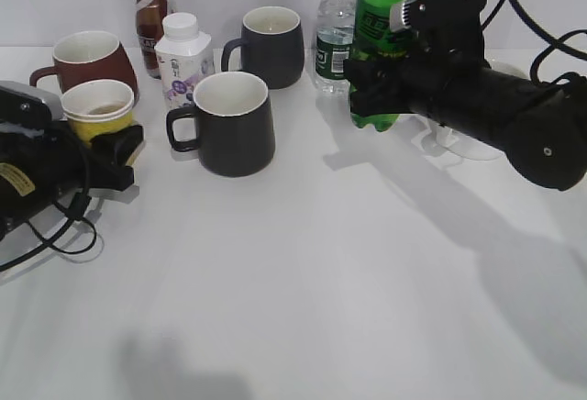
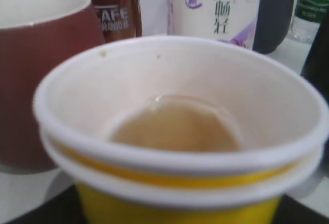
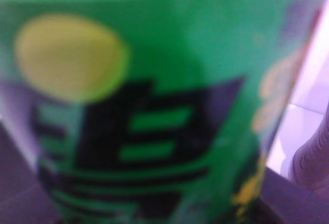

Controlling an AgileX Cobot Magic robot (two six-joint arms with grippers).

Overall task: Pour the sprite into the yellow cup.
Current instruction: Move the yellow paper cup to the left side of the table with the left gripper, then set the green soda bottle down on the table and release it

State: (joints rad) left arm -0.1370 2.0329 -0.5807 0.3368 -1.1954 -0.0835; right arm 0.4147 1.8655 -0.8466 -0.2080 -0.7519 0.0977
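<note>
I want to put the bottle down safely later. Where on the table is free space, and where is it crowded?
The whole front of the table, below the near black mug and between the two arms, is bare. The back row is crowded: red mug, yellow cup, milk bottle, far black mug, water bottle and sprite stand close together.

On the bench (image 1: 321, 281), the yellow cup (image 1: 97, 109) sits far left, in front of a mug (image 1: 87, 61). Two more mugs (image 1: 231, 120) (image 1: 272, 45) stand centre, a small bottle (image 1: 182, 56) between them. Sprite (image 1: 385, 15) stands right, just beside a water bottle (image 1: 336, 28).
</note>
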